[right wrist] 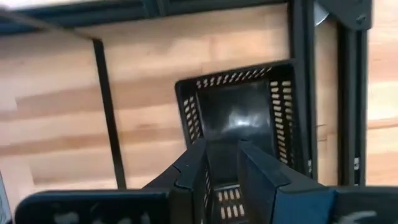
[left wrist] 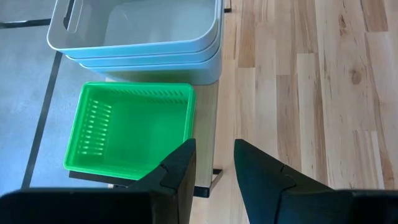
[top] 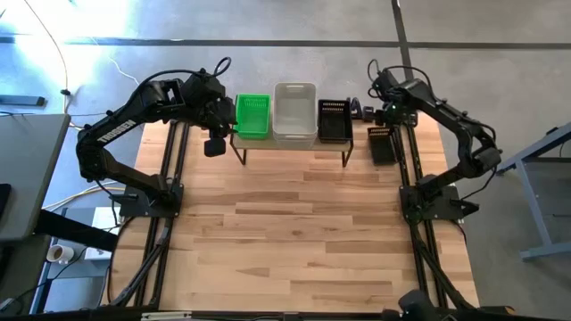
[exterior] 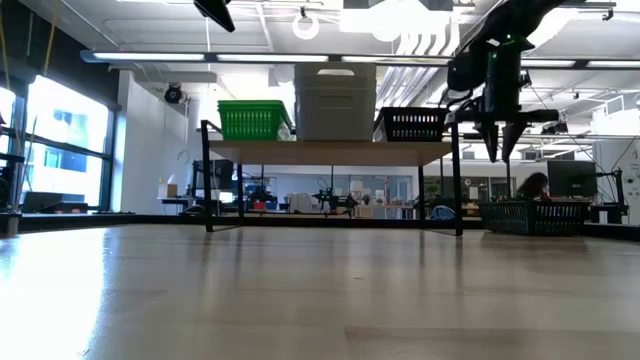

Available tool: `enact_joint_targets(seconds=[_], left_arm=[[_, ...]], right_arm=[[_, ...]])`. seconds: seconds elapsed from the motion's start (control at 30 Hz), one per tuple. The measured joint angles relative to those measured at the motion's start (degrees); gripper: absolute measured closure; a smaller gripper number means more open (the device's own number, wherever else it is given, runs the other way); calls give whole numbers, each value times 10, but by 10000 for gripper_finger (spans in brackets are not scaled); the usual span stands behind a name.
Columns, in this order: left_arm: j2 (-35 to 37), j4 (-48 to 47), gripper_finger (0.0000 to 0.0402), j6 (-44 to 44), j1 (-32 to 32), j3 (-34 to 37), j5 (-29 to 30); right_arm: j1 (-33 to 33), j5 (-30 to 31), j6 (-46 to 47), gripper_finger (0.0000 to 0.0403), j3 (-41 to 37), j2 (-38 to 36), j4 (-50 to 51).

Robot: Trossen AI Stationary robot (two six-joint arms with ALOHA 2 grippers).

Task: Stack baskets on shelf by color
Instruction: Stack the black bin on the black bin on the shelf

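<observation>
Black basket on table, below right gripper's fingers

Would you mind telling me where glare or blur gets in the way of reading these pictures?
High view: strong glare washes out the floor in the far left corner. Low view: bright windows and ceiling lights backlight the baskets, and the near tabletop looks soft. Right wrist view: the black basket is blurred, with a shiny reflection inside. Left wrist view: the green basket reads sharp and evenly lit.
</observation>
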State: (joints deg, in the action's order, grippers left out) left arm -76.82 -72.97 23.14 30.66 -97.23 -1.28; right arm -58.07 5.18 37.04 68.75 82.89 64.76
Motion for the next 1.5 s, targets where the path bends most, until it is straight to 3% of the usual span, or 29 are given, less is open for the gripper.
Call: enact_joint_targets(seconds=[0.37,0.87,1.5], left_arm=[[0,0,300,0,0,0,0],[0,-1,300,-4,0,0,0],[0,-1,300,6,0,0,0]], right_arm=[[17,-42,15,327,-2,50,32],[2,-49,10,327,-3,138,-4],[-14,-94,0,327,-3,146,-25]])
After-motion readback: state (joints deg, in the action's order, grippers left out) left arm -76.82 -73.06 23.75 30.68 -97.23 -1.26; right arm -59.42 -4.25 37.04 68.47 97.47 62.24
